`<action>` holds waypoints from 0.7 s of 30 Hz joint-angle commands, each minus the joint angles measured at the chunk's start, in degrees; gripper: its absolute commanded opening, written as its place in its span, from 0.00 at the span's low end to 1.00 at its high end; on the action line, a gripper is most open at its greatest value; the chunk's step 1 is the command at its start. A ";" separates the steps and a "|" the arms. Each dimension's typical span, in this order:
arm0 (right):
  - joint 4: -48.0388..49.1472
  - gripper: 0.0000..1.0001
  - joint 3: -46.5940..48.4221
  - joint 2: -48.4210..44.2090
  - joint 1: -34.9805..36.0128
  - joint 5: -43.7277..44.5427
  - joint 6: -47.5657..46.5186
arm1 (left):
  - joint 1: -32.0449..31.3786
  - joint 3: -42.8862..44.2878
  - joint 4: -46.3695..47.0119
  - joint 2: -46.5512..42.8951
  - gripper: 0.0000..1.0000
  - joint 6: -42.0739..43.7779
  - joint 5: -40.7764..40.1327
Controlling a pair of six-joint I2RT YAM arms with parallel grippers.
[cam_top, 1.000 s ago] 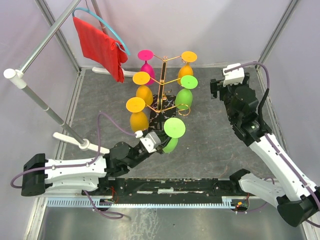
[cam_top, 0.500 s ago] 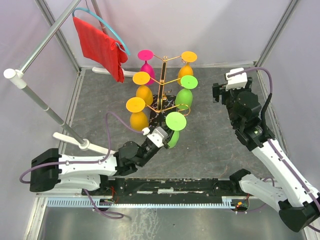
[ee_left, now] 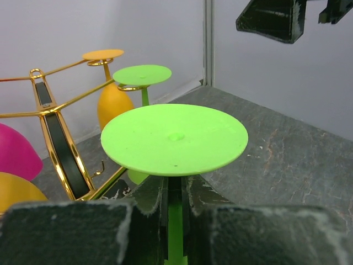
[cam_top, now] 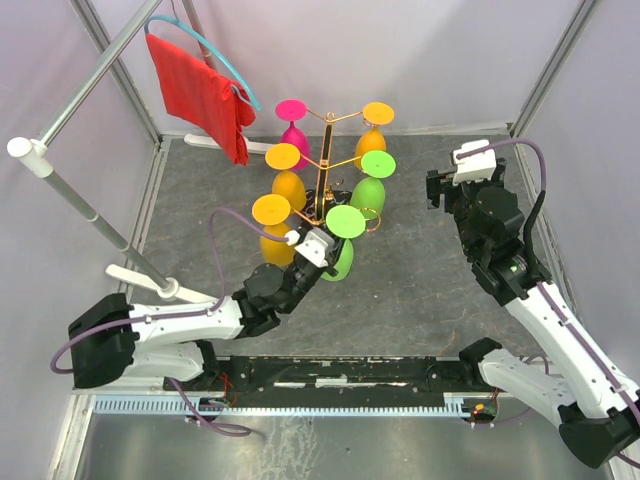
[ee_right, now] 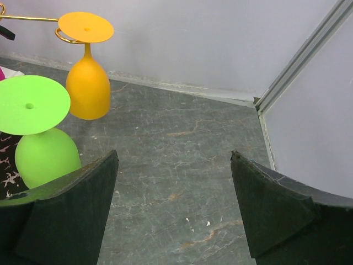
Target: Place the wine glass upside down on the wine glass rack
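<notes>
My left gripper (cam_top: 325,252) is shut on the stem of a green wine glass (cam_top: 345,222), held upside down with its round foot on top and its bowl hanging below. In the left wrist view the foot (ee_left: 174,138) lies just above my gripper (ee_left: 175,190), stem pinched between the fingers. The glass is close in front of the gold wire wine glass rack (cam_top: 327,160), near its lowest front arm; I cannot tell if they touch. The rack (ee_left: 52,138) stands on a black marbled base. My right gripper (cam_top: 445,185) is open and empty (ee_right: 174,165), right of the rack.
Upside-down glasses hang on the rack: a pink one (cam_top: 291,110), several orange ones (cam_top: 283,158) and a green one (cam_top: 377,163). A red cloth (cam_top: 205,90) hangs on a blue hanger from a metal rail at the back left. Pale walls enclose the grey floor (cam_top: 420,290).
My left arm has carried the green glass away from the near edge, close to the rack's front. My right arm has barely moved.
</notes>
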 commanded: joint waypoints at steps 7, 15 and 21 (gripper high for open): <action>1.83 0.91 -1.43 -1.86 -0.30 0.17 -0.48 | 2.10 3.16 5.34 5.18 0.03 -4.10 3.08; 2.12 0.91 -1.91 -2.31 -0.32 0.57 -1.06 | 3.46 5.25 8.98 9.47 0.03 -3.87 4.56; 2.16 0.91 -2.17 -2.62 -0.31 0.85 -1.40 | 4.99 8.08 9.71 12.63 0.03 -3.66 7.53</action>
